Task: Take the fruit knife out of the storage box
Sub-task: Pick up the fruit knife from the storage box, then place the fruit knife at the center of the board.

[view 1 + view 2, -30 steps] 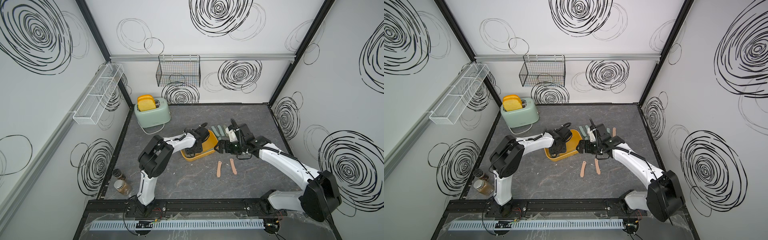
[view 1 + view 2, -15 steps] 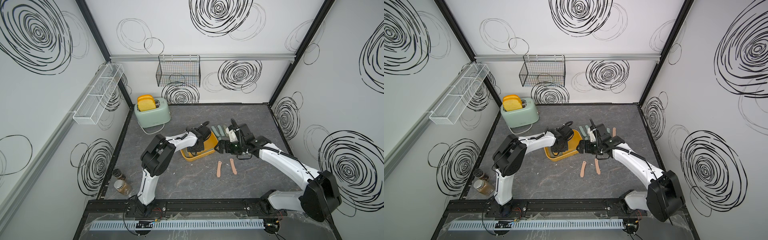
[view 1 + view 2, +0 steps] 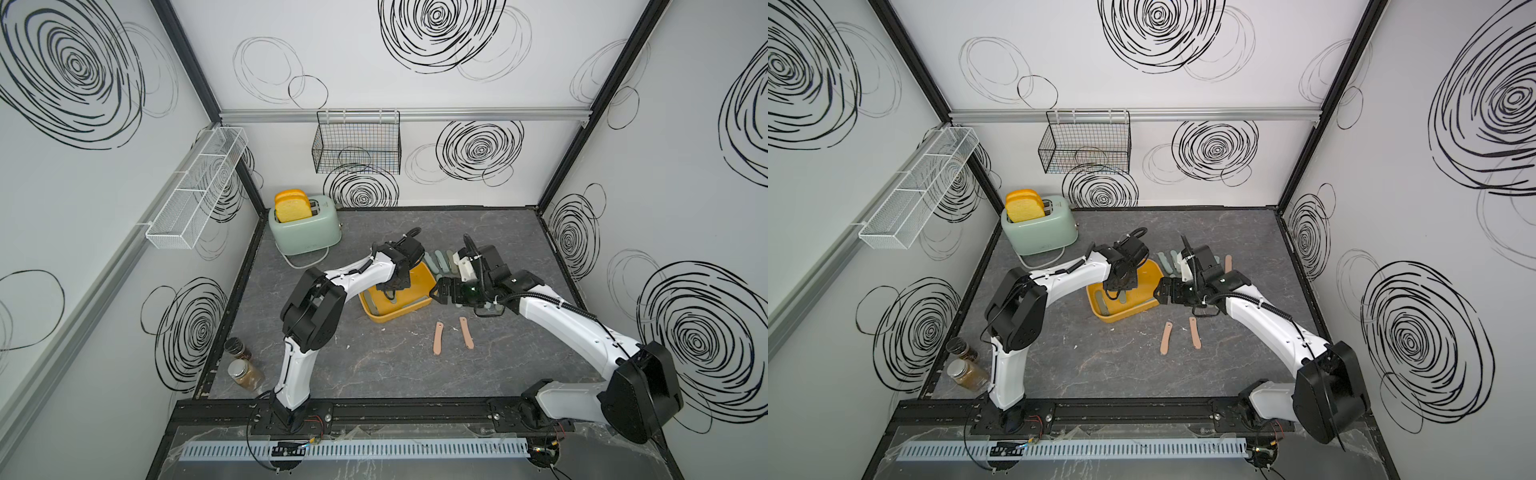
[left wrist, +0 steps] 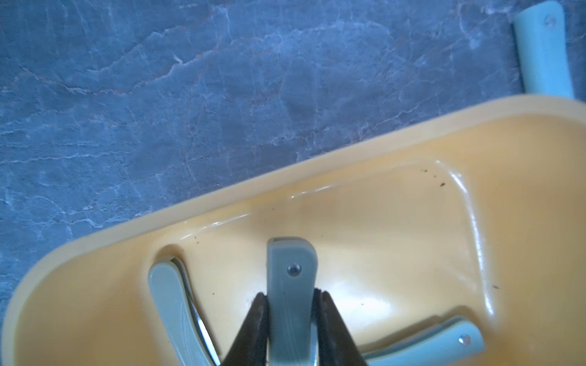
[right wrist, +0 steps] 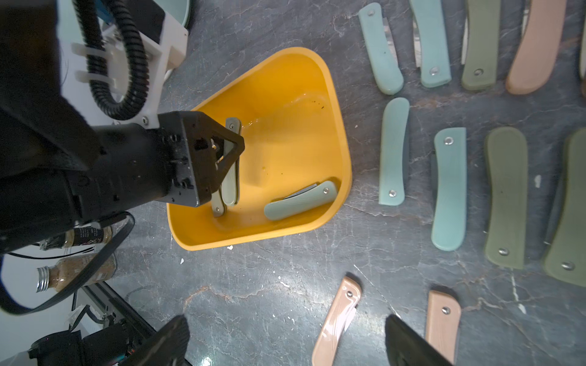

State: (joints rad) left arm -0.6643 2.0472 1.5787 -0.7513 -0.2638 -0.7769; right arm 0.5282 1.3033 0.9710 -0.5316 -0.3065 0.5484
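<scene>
Newly tightened, the left gripper (image 4: 291,294) clamps a grey-green folded fruit knife (image 4: 290,263), not yet out of the mustard-yellow plastic storage box (image 4: 380,237); the right gripper (image 3: 435,291) gapes at its three o'clock.

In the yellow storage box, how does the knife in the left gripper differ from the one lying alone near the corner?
The gripped knife is clamped in the left gripper; the lone knife is untouched. The gripped knife sits beside a third knife; the lone knife lies apart by the wall. Both are grey-green, folded, inside the storage box.
</scene>
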